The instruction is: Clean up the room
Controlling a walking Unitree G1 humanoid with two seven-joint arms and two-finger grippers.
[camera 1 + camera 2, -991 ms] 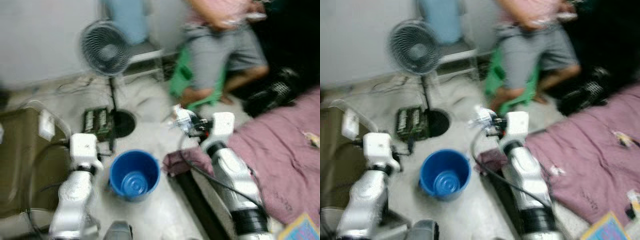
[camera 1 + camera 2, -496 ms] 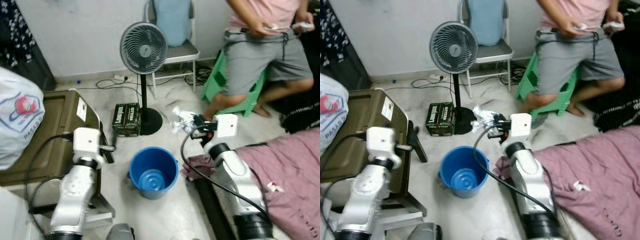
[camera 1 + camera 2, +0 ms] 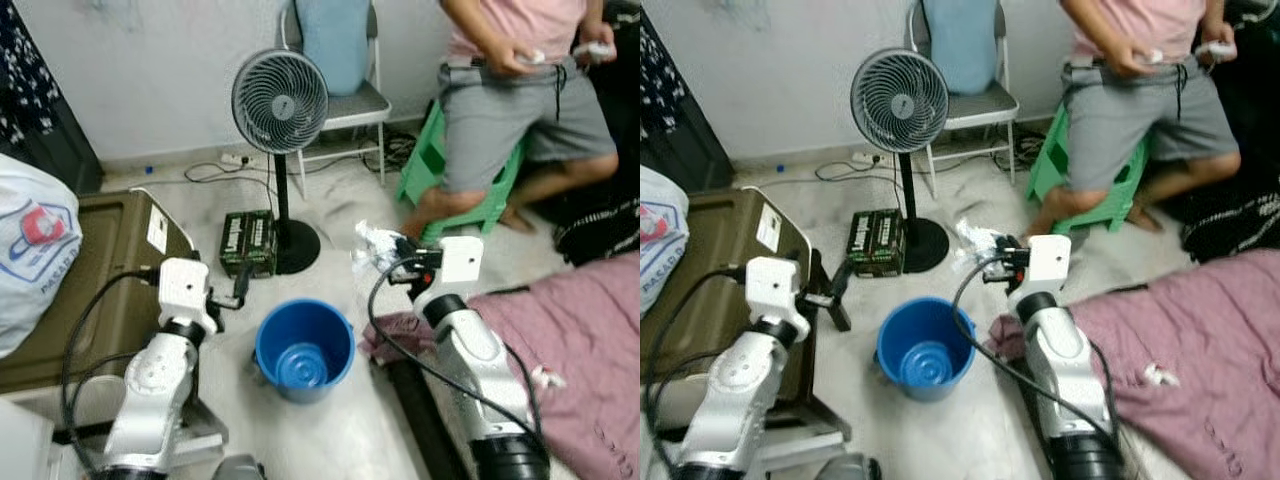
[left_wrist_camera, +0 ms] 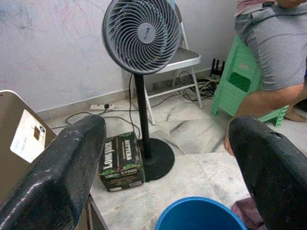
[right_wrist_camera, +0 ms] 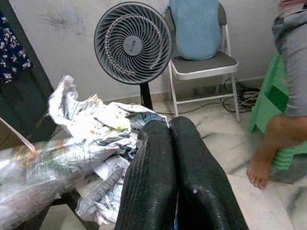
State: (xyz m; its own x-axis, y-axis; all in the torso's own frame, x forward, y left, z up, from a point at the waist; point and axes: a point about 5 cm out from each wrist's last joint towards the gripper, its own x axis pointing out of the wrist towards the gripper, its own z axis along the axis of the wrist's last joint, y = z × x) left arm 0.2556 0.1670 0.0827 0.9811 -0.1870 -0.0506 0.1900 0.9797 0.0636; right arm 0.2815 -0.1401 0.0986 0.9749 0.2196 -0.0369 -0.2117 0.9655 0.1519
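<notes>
Evidently, crumpled plastic wrappers (image 3: 375,243) are held clenched in the right gripper (image 3: 392,256) beside the blue bucket (image 3: 304,347); carrying over its mouth is needed; the left gripper (image 3: 237,290) is spread empty.

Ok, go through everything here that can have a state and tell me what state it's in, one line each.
Left pincer: open, holding nothing.
Right pincer: shut on crumpled wrappers.
Blue bucket: upright on the floor, nothing in it.
Standing fan: upright; whether it runs, cannot tell.
Folding chair: unfolded, blue cushion on it.
Green stool: upright, person seated on it.
</notes>
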